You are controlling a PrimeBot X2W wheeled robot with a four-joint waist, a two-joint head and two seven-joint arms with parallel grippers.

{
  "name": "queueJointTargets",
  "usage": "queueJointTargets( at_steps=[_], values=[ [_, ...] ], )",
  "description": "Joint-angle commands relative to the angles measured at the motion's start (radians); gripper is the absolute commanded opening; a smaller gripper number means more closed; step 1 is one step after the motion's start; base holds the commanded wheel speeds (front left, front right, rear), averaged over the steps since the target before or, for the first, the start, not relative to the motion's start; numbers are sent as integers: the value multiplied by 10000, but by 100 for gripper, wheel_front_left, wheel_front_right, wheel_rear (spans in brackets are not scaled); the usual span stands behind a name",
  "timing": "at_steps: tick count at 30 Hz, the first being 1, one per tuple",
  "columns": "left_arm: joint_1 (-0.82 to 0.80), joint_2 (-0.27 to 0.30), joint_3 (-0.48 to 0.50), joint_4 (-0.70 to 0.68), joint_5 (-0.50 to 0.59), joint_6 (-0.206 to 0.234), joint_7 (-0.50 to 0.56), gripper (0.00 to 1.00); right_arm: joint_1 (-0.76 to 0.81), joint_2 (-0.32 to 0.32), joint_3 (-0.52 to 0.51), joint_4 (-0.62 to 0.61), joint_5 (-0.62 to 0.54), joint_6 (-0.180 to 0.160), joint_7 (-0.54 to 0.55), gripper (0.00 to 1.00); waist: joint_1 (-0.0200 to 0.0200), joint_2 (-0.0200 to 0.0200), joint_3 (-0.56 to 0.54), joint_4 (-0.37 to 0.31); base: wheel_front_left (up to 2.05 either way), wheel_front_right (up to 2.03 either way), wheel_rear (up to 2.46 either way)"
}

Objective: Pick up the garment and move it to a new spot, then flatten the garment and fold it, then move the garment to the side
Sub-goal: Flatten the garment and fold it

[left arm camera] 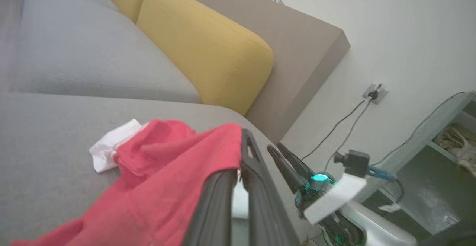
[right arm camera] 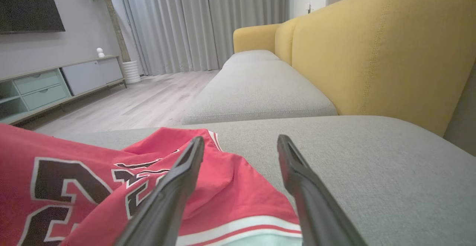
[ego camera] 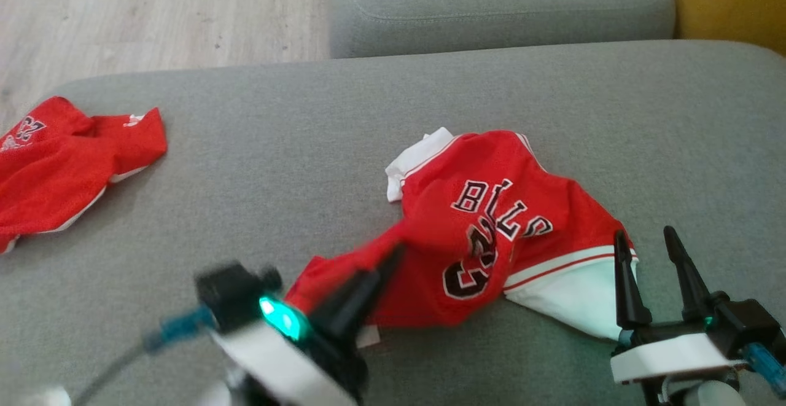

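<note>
Garment (ego camera: 491,222) lies on the sofa (ego camera: 258,209), edge pinched in left claw (ego camera: 390,258), right claw (ego camera: 645,234) wide at its white hem.

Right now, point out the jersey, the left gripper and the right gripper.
jersey (ego camera: 430,222), head view, red cloth left of the lettering.
left gripper (ego camera: 395,253), head view, shut tips pinching the jersey.
right gripper (ego camera: 645,234), head view, midway between open fingertips.

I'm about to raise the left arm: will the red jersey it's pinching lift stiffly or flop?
Probably floppy: the jersey lies crumpled and stretches into a soft ridge toward the shut left gripper. Likely light, being thin fabric. The unheld white-trimmed end near the open right gripper would probably dangle and drag.
</note>
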Motion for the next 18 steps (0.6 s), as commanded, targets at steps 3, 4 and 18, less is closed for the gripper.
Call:
queueJointTargets(
  at_steps=[3, 4, 18],
  values=[
    [-1567, -90, 1191, 628, -315, 267, 111, 0, -338, -60, 304, -287, 93, -9, -109, 100, 1, 0, 192, -196, 0, 0, 0],
    [-1925, -72, 1358, 1035, -288, 292, 175, 0, -392, -60, 330, -292, 72, -9, -109, 100, 1, 0, 268, -268, 0, 0, 0],
    [-6639, 233, 2378, 7407, 197, -606, 395, 0, -1739, -60, 1053, -506, -132, -9, -109, 100, 1, 0, 1937, -1754, 0, 0, 0]
  ],
)
